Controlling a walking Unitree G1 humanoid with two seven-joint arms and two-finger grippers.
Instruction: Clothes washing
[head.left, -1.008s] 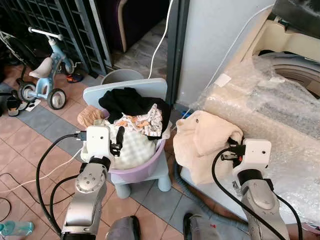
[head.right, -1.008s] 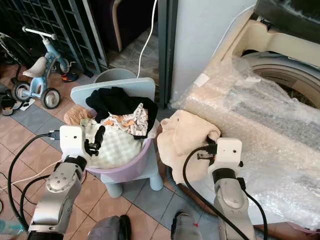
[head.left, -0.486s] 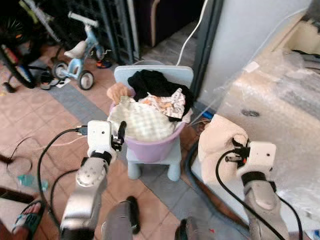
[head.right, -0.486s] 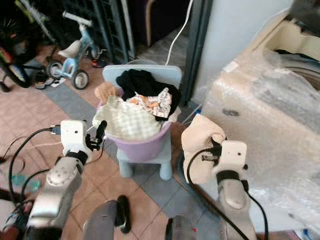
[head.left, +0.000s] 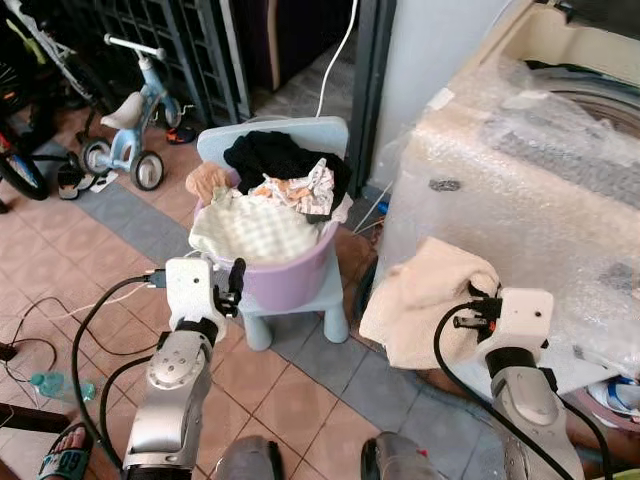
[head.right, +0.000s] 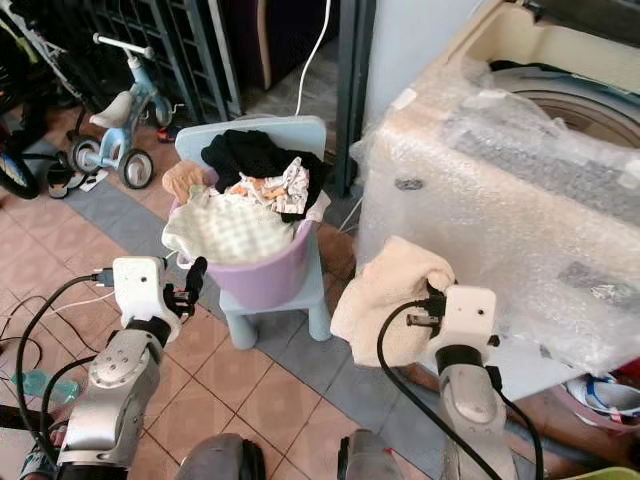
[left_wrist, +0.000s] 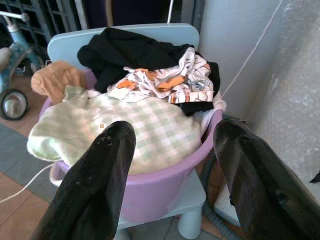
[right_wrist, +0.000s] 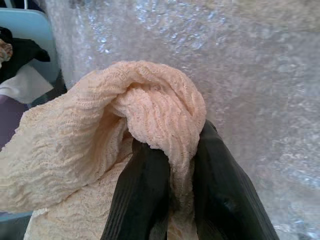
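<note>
A cream knitted cloth (head.left: 425, 300) hangs from my right gripper (right_wrist: 172, 190), which is shut on a fold of it, close against the bubble-wrapped washing machine (head.left: 520, 170). The machine's open drum (head.right: 565, 100) is at the upper right. A purple basin (head.left: 285, 280) heaped with clothes sits on a pale blue child's chair (head.left: 300, 310): a green checked cloth (left_wrist: 145, 135), a black garment (left_wrist: 130, 50), an orange-patterned white piece (left_wrist: 175, 80). My left gripper (left_wrist: 172, 165) is open, held low in front of the basin, with nothing between its fingers.
A small blue tricycle (head.left: 125, 120) and a black metal gate (head.left: 150, 40) stand at the far left. Cables (head.left: 40, 310) and a plastic bottle (head.left: 45, 385) lie on the tiled floor. A white cable (head.left: 335, 60) hangs by the dark door frame.
The camera has moved back and turned, so the machine's top shows more. The right gripper still holds the cream cloth, now lower in front of the machine. The left gripper stays open.
</note>
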